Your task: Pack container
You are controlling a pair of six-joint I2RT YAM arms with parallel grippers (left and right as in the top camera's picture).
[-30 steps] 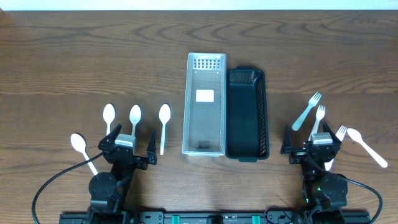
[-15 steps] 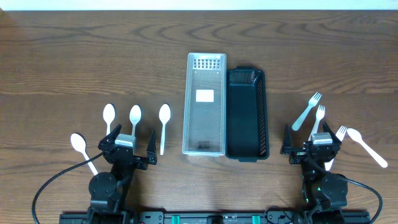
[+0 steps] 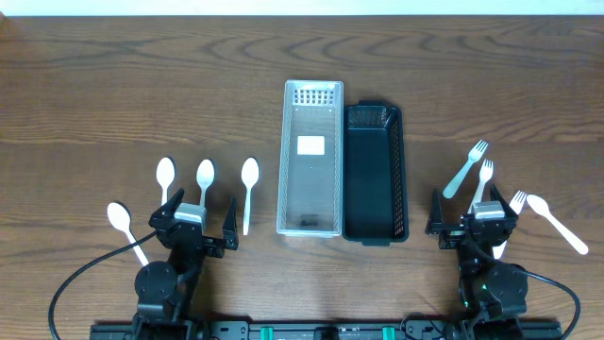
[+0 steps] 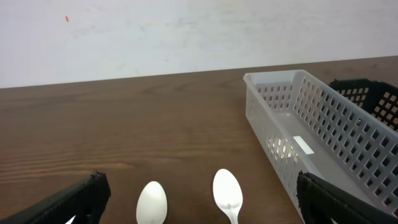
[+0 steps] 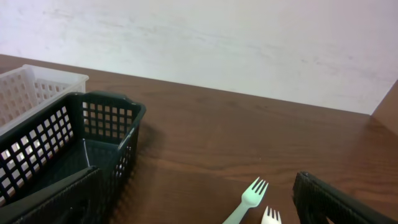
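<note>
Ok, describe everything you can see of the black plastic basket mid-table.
The black plastic basket is a long, narrow rectangular bin with perforated grid walls and a rounded rim. It stands upright and open-topped on the wooden table, lengthwise front to back, apparently empty. Its left long side seems to touch the translucent white plastic basket; nothing else touches it.

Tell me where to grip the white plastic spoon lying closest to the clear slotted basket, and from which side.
Take the white plastic spoon by the middle of its thin handle, coming straight down with the open left hand, closing across the handle. It lies flat, bowl away from the robot, apart from the clear slotted basket and the next spoon, so both sides look free.
</note>
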